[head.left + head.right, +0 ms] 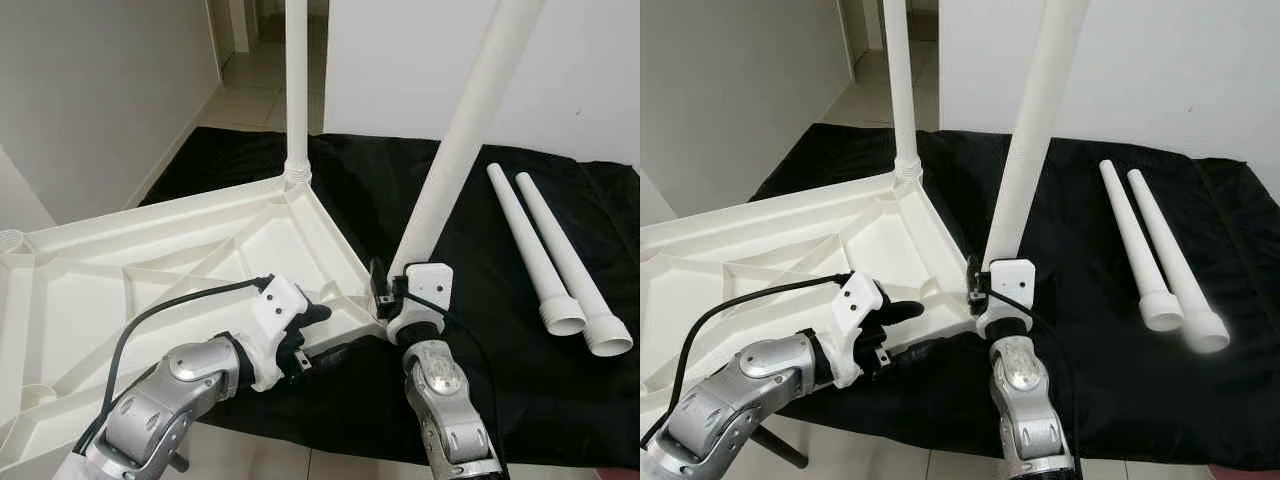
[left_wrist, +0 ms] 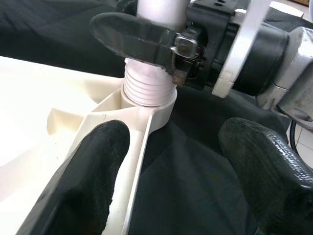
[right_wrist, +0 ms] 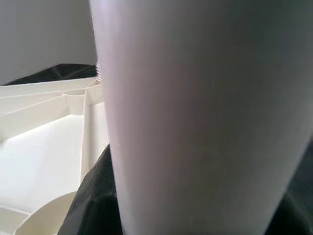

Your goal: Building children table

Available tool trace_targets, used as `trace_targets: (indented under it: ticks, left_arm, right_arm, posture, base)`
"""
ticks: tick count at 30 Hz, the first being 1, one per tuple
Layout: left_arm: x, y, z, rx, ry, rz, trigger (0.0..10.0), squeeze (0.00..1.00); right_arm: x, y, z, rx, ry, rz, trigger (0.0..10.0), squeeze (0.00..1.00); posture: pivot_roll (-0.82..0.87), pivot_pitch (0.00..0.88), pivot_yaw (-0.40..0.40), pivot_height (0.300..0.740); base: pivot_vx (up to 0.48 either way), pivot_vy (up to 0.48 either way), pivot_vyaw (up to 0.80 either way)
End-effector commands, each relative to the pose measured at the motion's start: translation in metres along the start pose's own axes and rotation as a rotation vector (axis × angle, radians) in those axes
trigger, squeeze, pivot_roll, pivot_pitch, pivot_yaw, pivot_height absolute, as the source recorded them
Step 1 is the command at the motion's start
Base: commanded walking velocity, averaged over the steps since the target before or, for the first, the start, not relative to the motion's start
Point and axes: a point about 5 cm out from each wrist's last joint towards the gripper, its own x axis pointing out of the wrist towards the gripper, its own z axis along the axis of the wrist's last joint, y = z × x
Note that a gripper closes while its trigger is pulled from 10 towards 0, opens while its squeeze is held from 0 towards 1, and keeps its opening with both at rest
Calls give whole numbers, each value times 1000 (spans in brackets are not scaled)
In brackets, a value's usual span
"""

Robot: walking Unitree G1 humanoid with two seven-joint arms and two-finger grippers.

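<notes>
The white tabletop (image 1: 150, 270) lay upside down across the left and centre of the frame, ribbed underside up, partly on a black cloth (image 1: 520, 380), presumably so the corner sockets faced upward to take the legs. One leg (image 1: 296, 90) already stood upright in the far corner socket, at upper centre. A second leg (image 1: 460, 140) rose at a slant from the near corner socket (image 2: 149, 100) at lower centre toward the upper right; its tilt suggested it was not yet seated square. In the left wrist view its ribbed threaded end sat at the mouth of that socket, some of the ridges exposed above the rim. Two spare legs (image 1: 550, 255) lay side by side on the cloth at the right, flared ends nearest the camera, well apart from the tabletop (kept within reach for the remaining corners, I would judge).

The right gripper (image 1: 385, 290) was closed around the base of the slanted leg just above the socket, a grip low enough to turn or steer the threaded end. The left gripper (image 2: 176, 171) sat at lower centre, its fingers (image 2: 83, 181) spread wide and holding nothing; one finger lay over the tabletop's edge beside the socket, the other over the cloth, perhaps to steady the corner.
</notes>
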Motion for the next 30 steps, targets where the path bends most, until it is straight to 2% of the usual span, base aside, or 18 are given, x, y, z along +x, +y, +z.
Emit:
trace_targets:
  ticks: [1, 6, 13, 14, 20, 30]
  left_arm:
    - [-1, 1, 1, 18, -4, 5, 10000, 0]
    - [-1, 0, 1, 14, -4, 5, 10000, 0]
    - [-1, 1, 2, 14, -5, 9, 10000, 0]
    - [-1, 1, 2, 15, -5, 10, 10000, 0]
    - [-2, 1, 2, 17, -5, 12, 10000, 0]
    - [0, 3, 3, 20, -7, 11, 10000, 0]
  right_arm:
    - [-11, -7, -25, -33, 101, 27, 10000, 0]
    - [-9, -11, -28, -55, 114, 27, 10000, 0]
    - [-8, -6, -27, -24, 123, 15, 10000, 0]
    - [-7, -6, -28, 11, 142, -10, 10000, 0]
    - [1, -7, -30, 75, 186, -44, 10000, 0]
    - [5, -8, -26, 58, 175, -32, 10000, 0]
  posture:
    - [-53, 29, 26, 740]
    - [-54, 37, 30, 740]
    - [-53, 41, 31, 740]
    - [-52, 43, 31, 740]
    - [-52, 48, 37, 740]
    - [-55, 45, 37, 740]
  base:
    - [0, 0, 0]
    - [0, 0, 0]
    - [0, 0, 0]
    - [0, 0, 0]
    - [0, 0, 0]
    - [0, 0, 0]
